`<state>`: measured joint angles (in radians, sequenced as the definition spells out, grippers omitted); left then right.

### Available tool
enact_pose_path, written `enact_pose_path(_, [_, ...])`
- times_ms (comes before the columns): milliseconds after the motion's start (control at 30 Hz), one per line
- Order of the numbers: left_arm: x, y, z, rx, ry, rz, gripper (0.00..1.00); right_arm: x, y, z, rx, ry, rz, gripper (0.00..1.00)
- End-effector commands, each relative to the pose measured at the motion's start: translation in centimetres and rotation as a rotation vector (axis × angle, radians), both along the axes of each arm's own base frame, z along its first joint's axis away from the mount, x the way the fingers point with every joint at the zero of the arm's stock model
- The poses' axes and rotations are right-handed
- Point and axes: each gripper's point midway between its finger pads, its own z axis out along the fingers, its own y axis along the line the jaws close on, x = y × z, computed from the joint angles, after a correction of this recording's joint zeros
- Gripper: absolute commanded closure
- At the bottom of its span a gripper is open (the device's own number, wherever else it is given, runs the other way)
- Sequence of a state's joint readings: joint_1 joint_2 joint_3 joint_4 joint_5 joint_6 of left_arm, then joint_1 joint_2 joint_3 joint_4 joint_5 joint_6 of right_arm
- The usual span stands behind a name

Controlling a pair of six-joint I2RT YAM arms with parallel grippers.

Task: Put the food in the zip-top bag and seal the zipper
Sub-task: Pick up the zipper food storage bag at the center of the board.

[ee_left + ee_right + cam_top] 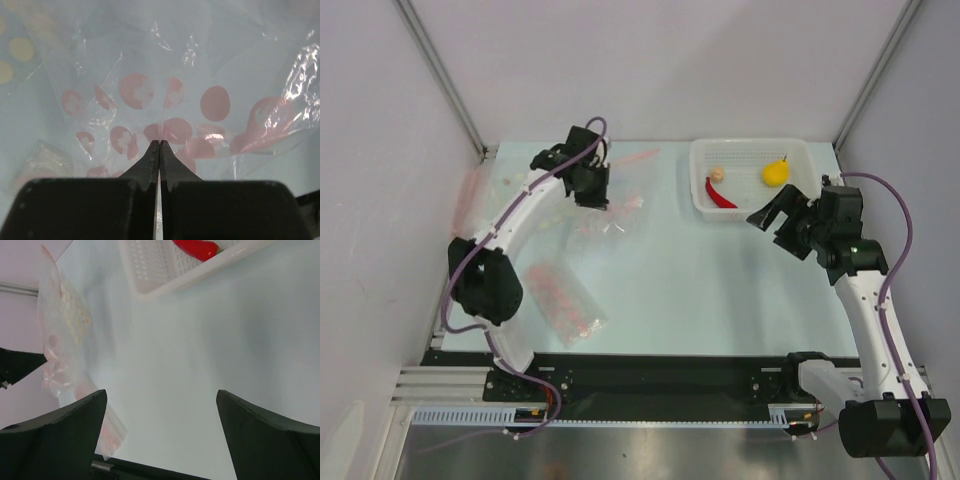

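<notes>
The zip-top bag (610, 218) hangs crumpled over the back left of the table. A pink-red strip, the zipper (638, 157), runs just beyond it. My left gripper (592, 198) holds the bag up. In the left wrist view its jaws (159, 142) are shut, with a thin sliver of the crinkly film (200, 60) pinched between them. Pink-red round pieces show through the plastic. The food rests in a white basket (750, 145): a red chili (720, 193) (197, 247), a yellow pear (776, 174) and a beige bulb (717, 173). My right gripper (775, 225) (161, 392) hovers open and empty just before the basket.
A flat packet of pink-red round pieces (565, 297) (107, 432) lies near the left arm's base. A packet of pale pieces (475, 195) (70, 315) sits against the left wall. The basket's rim (155, 270) is close ahead of the right gripper. Walls close in three sides.
</notes>
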<state>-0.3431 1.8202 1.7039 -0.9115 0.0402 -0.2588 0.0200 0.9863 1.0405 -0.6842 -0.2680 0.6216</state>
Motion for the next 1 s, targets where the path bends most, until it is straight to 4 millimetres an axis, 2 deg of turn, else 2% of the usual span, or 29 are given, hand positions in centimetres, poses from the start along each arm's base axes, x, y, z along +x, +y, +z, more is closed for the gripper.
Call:
enact_pose_path(0, [-2.4, -3.5, 3.7, -0.047, -0.116, -0.166, 1.0, 1.5, 1.1, 2.0, 0.02, -0.079, 0.079, 0.02])
enact_pose_path(67, [-3.9, -5.7, 4.9, -0.073, -0.165, -0.242, 1.0, 1.9, 1.7, 2.1, 0.04, -0.086, 0.117, 0.05])
enact_pose_path(100, [-4.8, -5.9, 4.1, -0.063, -0.156, -0.256, 1.0, 2.4, 2.7, 2.4, 0.073, -0.095, 0.168, 0.07])
enact_pose_path(133, [-5.3, -7.0, 4.2, -0.071, -0.183, -0.285, 1.0, 2.7, 3.1, 2.7, 0.09, -0.104, 0.191, 0.09])
enact_pose_path(167, [-6.1, -7.1, 3.2, -0.061, -0.17, -0.299, 1.0, 3.0, 3.6, 2.8, 0.116, -0.105, 0.21, 0.1])
enact_pose_path(233, [-7.0, -7.9, 4.1, -0.074, -0.224, -0.316, 1.0, 3.6, 5.0, 4.0, 0.179, -0.148, 0.289, 0.14])
enact_pose_path(267, [-7.6, -7.9, 3.4, -0.071, -0.217, -0.324, 1.0, 3.7, 5.5, 4.5, 0.2, -0.163, 0.312, 0.14])
enact_pose_path(300, [-7.9, -8.0, 3.9, -0.081, -0.238, -0.328, 1.0, 4.0, 6.0, 5.4, 0.222, -0.194, 0.33, 0.14])
enact_pose_path(333, [-8.1, -8.5, 4.1, -0.086, -0.259, -0.333, 1.0, 4.3, 6.2, 5.5, 0.236, -0.197, 0.334, 0.14])
enact_pose_path(400, [-8.7, -8.7, 3.4, -0.087, -0.254, -0.343, 1.0, 4.6, 6.9, 6.2, 0.276, -0.219, 0.355, 0.14])
enact_pose_path(533, [-9.7, -9.7, 2.9, -0.085, -0.269, -0.375, 1.0, 5.4, 7.8, 4.5, 0.289, -0.146, 0.366, 0.14])
enact_pose_path(667, [-10.7, -9.7, 0.7, -0.052, -0.27, -0.376, 1.0, 5.5, 8.6, 2.4, 0.255, -0.084, 0.374, 0.13])
enact_pose_path(767, [-11.7, -10.1, 0.0, -0.032, -0.303, -0.385, 1.0, 5.7, 8.8, 1.0, 0.232, -0.055, 0.385, 0.13])
enact_pose_path(833, [-12.4, -10.6, 0.3, -0.022, -0.346, -0.406, 1.0, 5.9, 8.6, 0.6, 0.205, -0.053, 0.386, 0.13])
enact_pose_path(967, [-13.0, -10.2, 1.4, -0.029, -0.434, -0.421, 1.0, 6.4, 7.7, -0.5, 0.128, -0.01, 0.377, 0.11])
